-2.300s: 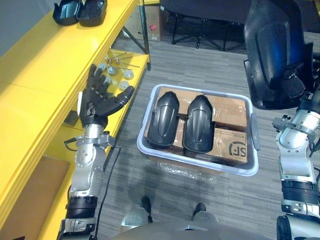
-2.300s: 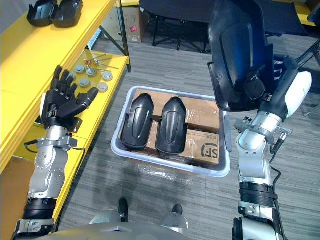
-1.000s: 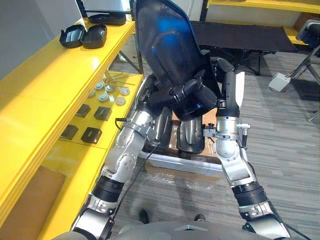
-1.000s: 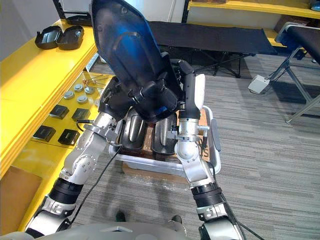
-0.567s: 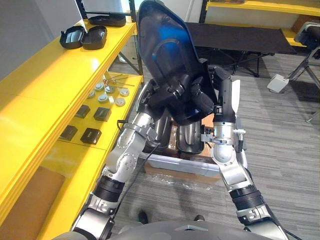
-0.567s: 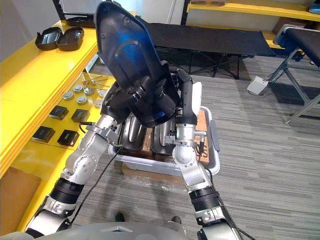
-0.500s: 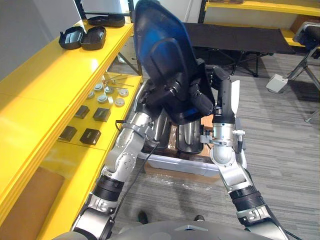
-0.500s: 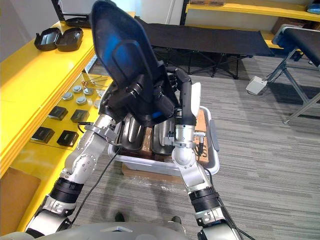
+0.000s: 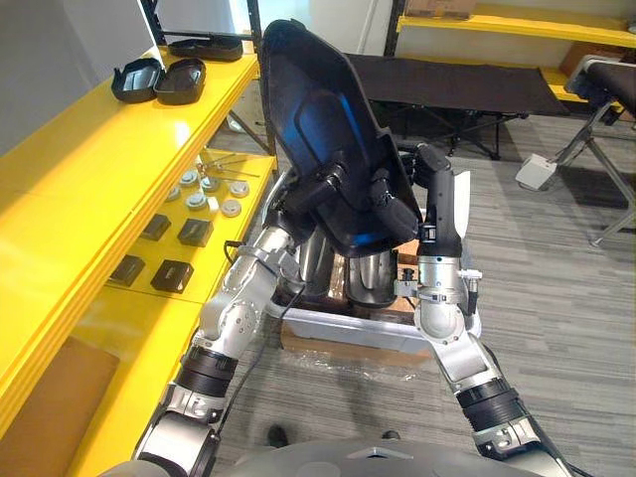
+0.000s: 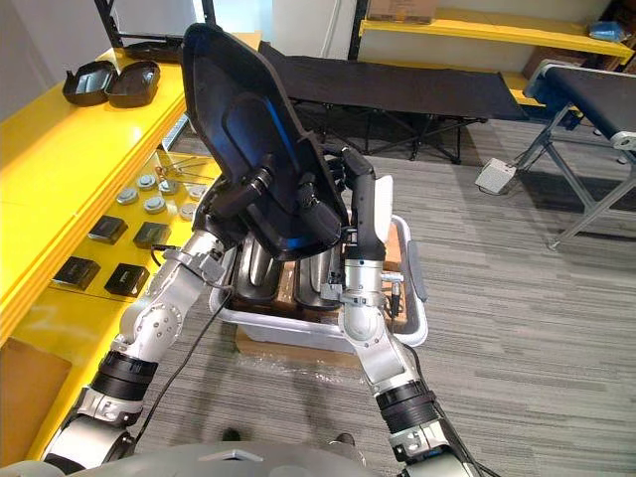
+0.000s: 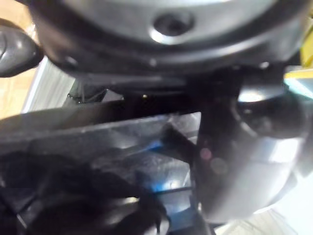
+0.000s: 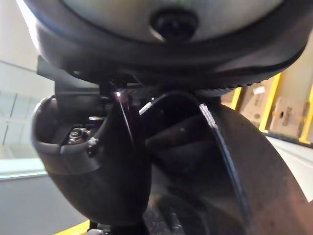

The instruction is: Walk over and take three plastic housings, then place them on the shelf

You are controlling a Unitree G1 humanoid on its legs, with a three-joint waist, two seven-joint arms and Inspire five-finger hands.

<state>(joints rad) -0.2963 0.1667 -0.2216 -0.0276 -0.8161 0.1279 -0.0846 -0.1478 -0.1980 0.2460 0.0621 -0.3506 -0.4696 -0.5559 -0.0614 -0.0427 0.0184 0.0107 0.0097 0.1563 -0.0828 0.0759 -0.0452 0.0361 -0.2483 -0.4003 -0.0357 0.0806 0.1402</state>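
Grey striped carpet (image 9: 556,298) covers the floor, and a long yellow shelf (image 9: 109,159) runs along the robot's left. At the far end of its top board lie two dark housings on the shelf (image 9: 159,78), side by side and touching. The lower board carries a cluster of round discs (image 9: 204,194) and, nearer the robot, a few small black blocks (image 9: 174,273). A black folding cot (image 9: 447,84) stands in the background. Directly ahead on the floor sits a pale plastic bin (image 9: 338,326) lined with cardboard boxes (image 10: 399,243), and two glossy housings in the bin (image 9: 370,270) lie next to each other on top of them. Above the bin, raised high and tilted with its pointed end up toward the shelf side, is a large black plastic housing (image 9: 318,109) — both hands grip it at its lower end. The left hand (image 9: 310,194) has its fingers curled over the lower left edge. The right hand (image 9: 393,199) clasps the lower right edge just beside it — the two hands are close together.
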